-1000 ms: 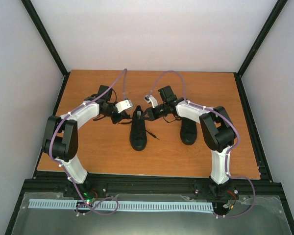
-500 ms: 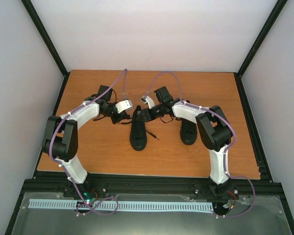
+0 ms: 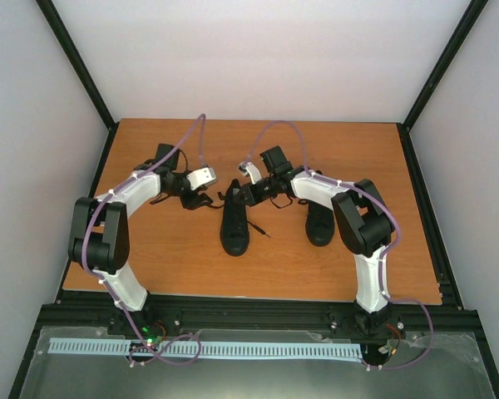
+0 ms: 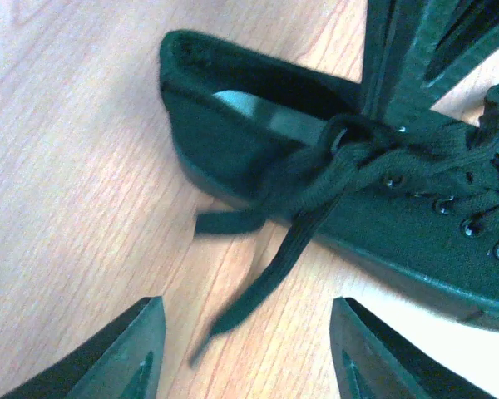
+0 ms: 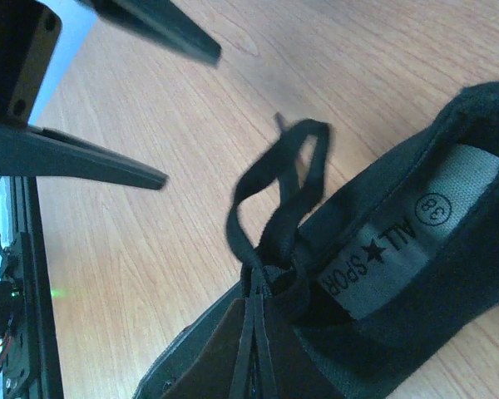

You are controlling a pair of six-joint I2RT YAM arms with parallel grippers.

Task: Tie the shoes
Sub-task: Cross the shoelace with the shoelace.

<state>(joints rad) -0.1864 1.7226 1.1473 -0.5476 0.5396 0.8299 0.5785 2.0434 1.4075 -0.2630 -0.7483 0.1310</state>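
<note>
Two black shoes stand on the wooden table: one in the middle (image 3: pixel 234 231), one to its right (image 3: pixel 319 223). My left gripper (image 3: pixel 203 198) (image 4: pixel 244 320) hovers open just left of the middle shoe's (image 4: pixel 333 199) heel end. A loose lace end (image 4: pixel 262 287) sticks out in the air in front of its fingers, untouched. My right gripper (image 3: pixel 239 194) (image 5: pixel 256 293) is shut at the top of that shoe (image 5: pixel 416 274), pinching the lace at the crossing, where a lace loop (image 5: pixel 270 183) stands up. The right arm partly covers the right shoe.
The wooden table (image 3: pixel 166 258) is ringed by a black frame, with white walls on three sides. The left gripper's open fingers (image 5: pixel 108 166) show in the right wrist view, close to the loop. The right gripper's fingers (image 4: pixel 399 58) show in the left wrist view.
My left gripper has opened and drawn back a little to the left, leaving the lace end sticking out in the air. My right gripper shifted slightly left at the shoe's top and shut.
</note>
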